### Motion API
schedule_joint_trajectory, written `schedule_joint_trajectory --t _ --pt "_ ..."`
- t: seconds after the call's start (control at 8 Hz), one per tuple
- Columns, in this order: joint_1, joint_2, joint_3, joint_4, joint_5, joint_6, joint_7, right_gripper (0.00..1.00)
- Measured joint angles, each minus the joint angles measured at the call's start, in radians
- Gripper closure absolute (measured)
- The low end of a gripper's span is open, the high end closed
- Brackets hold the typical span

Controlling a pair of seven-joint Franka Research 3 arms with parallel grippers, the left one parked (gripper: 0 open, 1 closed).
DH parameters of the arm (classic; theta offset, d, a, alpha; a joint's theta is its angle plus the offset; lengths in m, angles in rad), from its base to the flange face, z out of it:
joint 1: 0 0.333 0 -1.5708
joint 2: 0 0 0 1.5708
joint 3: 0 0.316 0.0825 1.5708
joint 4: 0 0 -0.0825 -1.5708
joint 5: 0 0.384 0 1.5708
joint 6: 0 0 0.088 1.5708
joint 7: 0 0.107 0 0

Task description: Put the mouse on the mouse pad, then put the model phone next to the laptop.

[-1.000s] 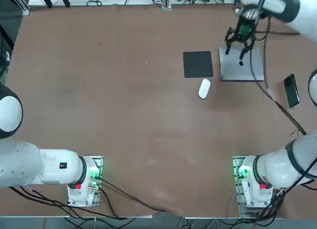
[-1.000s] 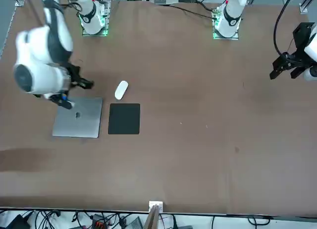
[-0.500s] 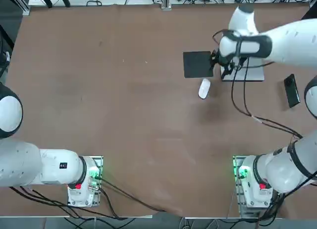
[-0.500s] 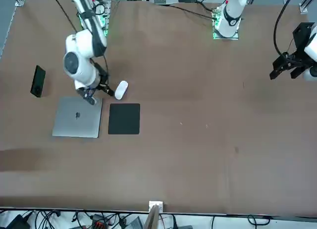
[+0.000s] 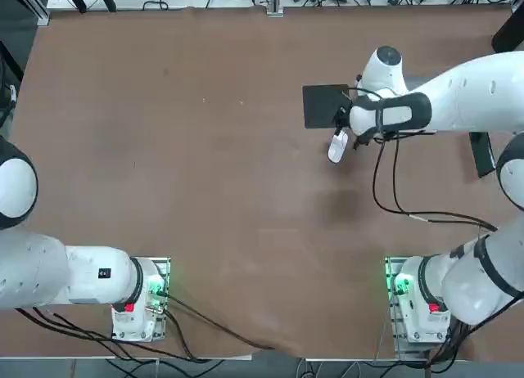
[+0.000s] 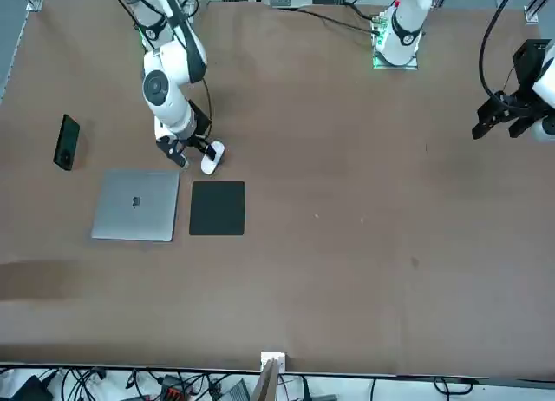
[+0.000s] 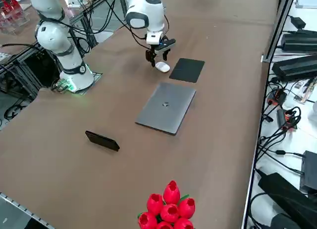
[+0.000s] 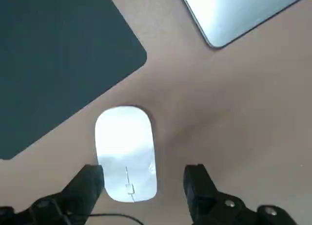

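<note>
A brown bench (image 6: 347, 288) is seen under the work, with artificial red tulips (image 7: 171, 209) at its side. The smooth white oval mouse (image 8: 126, 147) lies on bare bench just beside the flat black square mouse pad (image 6: 217, 208), off the pad's edge facing the robot. The right end effector (image 8: 144, 172) is released, its fingers spread above the mouse. Since one fingertip is much nearer the mouse than the other, it is best centred and aligned with the long sides before being lowered and closed gently; the smooth shell could be nudged or slip. Whether the mouse is touched, and how much height remains, cannot be told. From overhead, the silver-grey rectangular laptop (image 6: 136, 206) is mostly hidden by the arm and the slim dark model phone (image 7: 102, 141) is partly covered; pad and laptop are cut off in the wrist view.
</note>
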Motion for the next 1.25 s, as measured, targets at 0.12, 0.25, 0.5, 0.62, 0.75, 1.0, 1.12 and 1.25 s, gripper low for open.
schedule_joint_trajectory --t 0.12,0.25,0.5,0.62,0.75,1.0,1.12,1.25 --pt "0.000 0.001 -0.002 -0.002 0.000 0.020 0.000 0.00" --pt "0.000 0.005 -0.005 -0.002 0.000 0.052 0.000 0.00" --pt "0.000 0.032 -0.006 -0.007 0.000 0.108 0.000 0.00" --pt "0.000 0.047 -0.006 -0.008 0.000 0.122 0.001 0.00" --pt "0.001 0.057 -0.006 -0.008 0.000 0.127 0.001 0.00" --pt "0.008 0.064 -0.006 -0.008 0.000 0.130 0.002 0.00" --pt "0.012 0.064 -0.005 -0.008 0.000 0.134 0.006 0.00" --pt "0.015 0.064 -0.005 -0.008 0.000 0.141 0.019 0.00"
